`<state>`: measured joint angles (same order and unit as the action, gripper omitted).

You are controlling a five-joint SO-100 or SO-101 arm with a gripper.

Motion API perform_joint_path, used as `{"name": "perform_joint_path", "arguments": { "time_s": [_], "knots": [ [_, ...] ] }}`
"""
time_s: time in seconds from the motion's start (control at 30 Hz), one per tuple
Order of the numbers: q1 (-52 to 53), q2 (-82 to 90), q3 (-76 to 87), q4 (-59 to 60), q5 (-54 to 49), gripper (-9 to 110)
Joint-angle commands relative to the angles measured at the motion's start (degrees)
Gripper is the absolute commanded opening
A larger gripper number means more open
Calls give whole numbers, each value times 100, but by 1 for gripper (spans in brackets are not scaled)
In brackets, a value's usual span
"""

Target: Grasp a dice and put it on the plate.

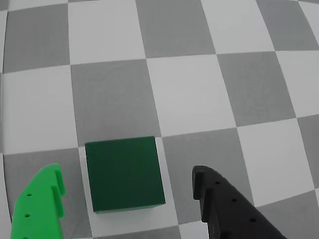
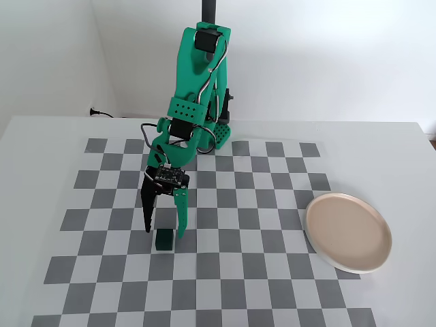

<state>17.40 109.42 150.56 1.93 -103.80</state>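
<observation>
The dice (image 1: 124,173) is a plain dark green cube resting on the checkered board, seen between my two fingers in the wrist view. My gripper (image 1: 127,175) is open: the bright green finger (image 1: 42,204) stands to its left and the black finger (image 1: 224,204) to its right, with gaps on both sides. In the fixed view the dice (image 2: 164,240) sits just below my gripper (image 2: 165,231), left of the board's centre. The pinkish-beige plate (image 2: 348,232) lies empty at the right edge of the board, far from the gripper.
A grey-and-white checkerboard (image 2: 225,272) covers a white table. The green arm's base (image 2: 211,129) stands at the board's far edge. A white wall rises behind.
</observation>
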Motion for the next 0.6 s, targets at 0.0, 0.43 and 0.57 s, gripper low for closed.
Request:
{"name": "perform_joint_path", "arguments": {
  "time_s": [0.0, 0.43, 0.57],
  "knots": [
    [0, -141, -378, -308, -105, 23],
    [-88, -1187, -387, -1310, -141, 23],
    [-97, -1424, -387, -1547, -158, 18]
  ]
}}
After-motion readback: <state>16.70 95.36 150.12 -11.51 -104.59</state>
